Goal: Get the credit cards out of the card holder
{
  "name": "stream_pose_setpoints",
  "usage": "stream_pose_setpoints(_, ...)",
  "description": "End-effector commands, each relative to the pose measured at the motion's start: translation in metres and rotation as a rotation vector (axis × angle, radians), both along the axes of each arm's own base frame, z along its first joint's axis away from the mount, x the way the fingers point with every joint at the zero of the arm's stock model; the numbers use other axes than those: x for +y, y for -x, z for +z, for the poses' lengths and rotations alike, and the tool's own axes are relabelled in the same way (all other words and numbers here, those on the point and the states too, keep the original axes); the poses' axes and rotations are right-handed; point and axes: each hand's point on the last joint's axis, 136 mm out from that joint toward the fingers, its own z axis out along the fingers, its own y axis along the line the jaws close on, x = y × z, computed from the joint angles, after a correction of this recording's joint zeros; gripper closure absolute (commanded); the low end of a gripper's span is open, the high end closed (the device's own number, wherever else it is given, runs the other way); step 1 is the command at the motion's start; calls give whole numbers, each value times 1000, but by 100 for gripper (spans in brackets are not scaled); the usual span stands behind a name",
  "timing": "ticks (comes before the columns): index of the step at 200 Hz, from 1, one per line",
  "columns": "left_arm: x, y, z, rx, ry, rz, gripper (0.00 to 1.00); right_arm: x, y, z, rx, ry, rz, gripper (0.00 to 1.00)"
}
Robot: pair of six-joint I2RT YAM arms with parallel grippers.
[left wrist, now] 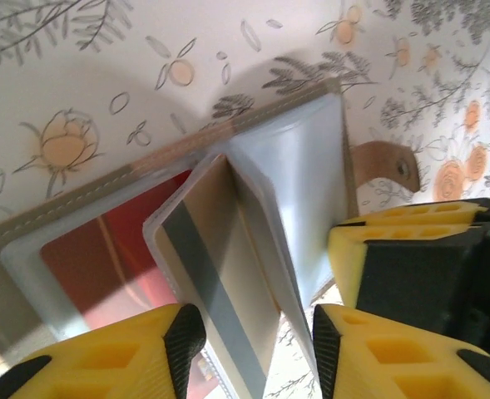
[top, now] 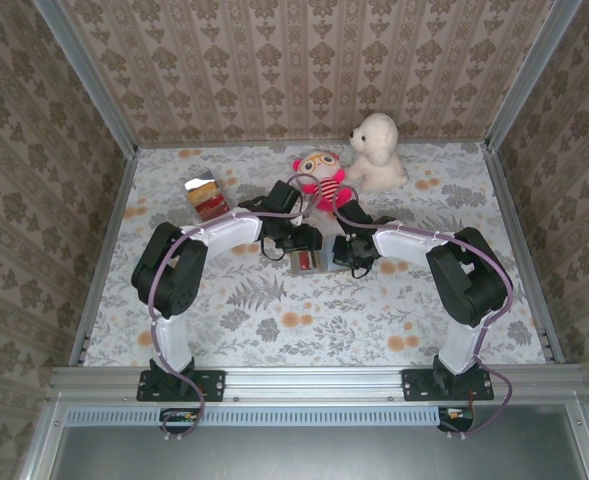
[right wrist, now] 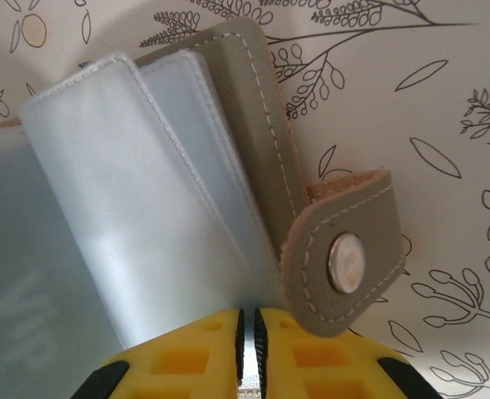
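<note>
left hand [left wrist: 255, 341] over floral table [top: 274, 310], wallpapered walls [top: 304, 60]

Beige damask-patterned walls [top: 304, 60] are enclosing the back and both sides. A pale tablecloth [top: 274, 320], printed with grey ferns and orange blossoms, is covering the work surface. Aluminium rails [top: 314, 378] are framing the near edge, and metal uprights [top: 82, 70] are running along the corners. Soft, even light is falling from above and casting faint shadows.
</note>
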Motion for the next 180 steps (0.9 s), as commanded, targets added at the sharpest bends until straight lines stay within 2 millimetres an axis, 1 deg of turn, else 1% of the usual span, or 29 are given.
stream_pose_setpoints(1, -14, 8, 2, 38, 65, -42, 56, 0, 15, -18, 67, 30, 20, 83)
stream_pose_setpoints(44, -17, 10, 1, 49, 74, -51, 58, 2, 13, -12, 52, 12, 24, 84)
stream_pose_setpoints(81, -17, 10, -1, 50, 73, -52, 61, 3, 10, -2, 21, -24, 12, 85)
stream_pose_setpoints(114, -6, 9, -12, 49, -3, -23, 66, -3, 6, 19, -35, -39, -5, 84)
stream_pose_setpoints(138, -3, 10, -20, 64, -27, -18, 67, -4, 4, 33, -71, -60, -9, 83)
stream_pose_setpoints(170, 0, 10, -23, 63, -40, -14, 68, -9, 5, 49, -114, -58, -16, 81)
stream_pose_setpoints(180, -1, 10, -22, 62, -39, -16, 68, -11, 5, 54, -131, -53, -15, 79)
